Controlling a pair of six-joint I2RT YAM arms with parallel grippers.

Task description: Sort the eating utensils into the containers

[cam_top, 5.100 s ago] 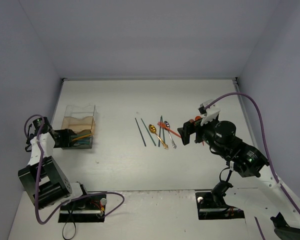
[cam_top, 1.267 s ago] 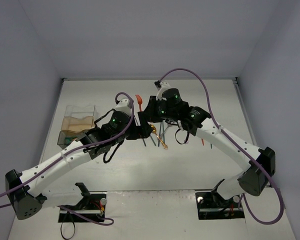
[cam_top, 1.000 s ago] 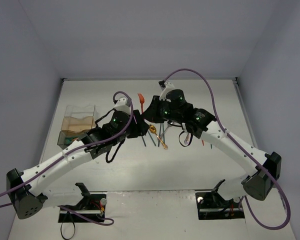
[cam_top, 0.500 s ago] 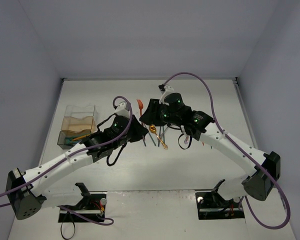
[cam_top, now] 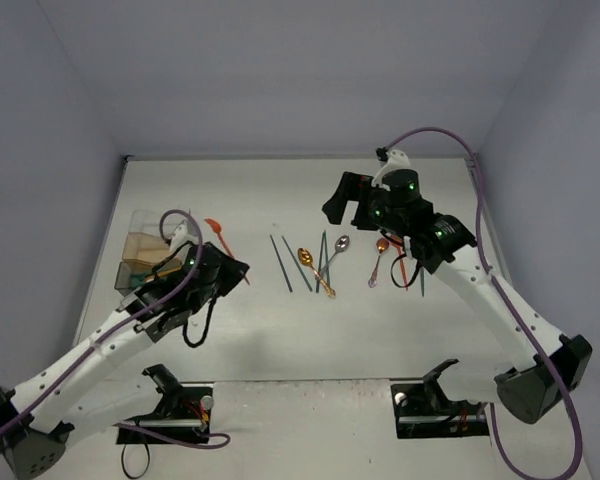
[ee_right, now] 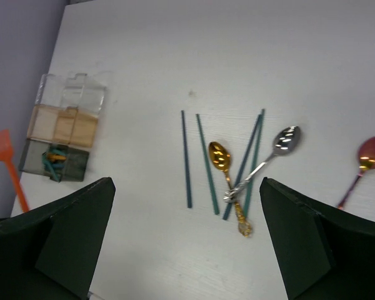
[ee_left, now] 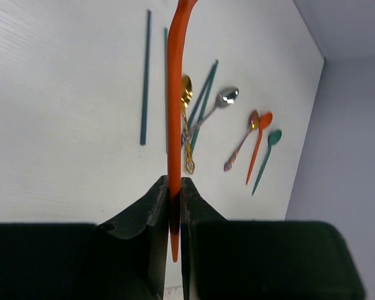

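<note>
- One clear box (ee_right: 72, 82) with three compartments sits at the left of the top view. Its lowest compartment holds a few teal and orange pieces.
- Four teal chopsticks (ee_right: 186, 159) lie mid-table (cam_top: 280, 330), two side by side and two crossed.
- Five spoons lie to their right: a gold spoon (ee_right: 220, 156), a silver spoon (ee_right: 286, 140), a rose spoon (ee_right: 370, 153), an orange spoon (ee_left: 260, 134) and a teal spoon (ee_left: 270, 145).
- One orange utensil (ee_left: 175, 87) is held above the table, just right of the box.
- The left arm rises from the lower left. The left gripper (ee_left: 174, 190) is pinched tight on the utensil's handle end.
- The right arm stretches from the lower right to upper centre. The right gripper (ee_right: 186, 182) is spread wide and holds nothing.
- In the top view the utensil's long axis runs diagonally, its flat head toward the upper left.
</note>
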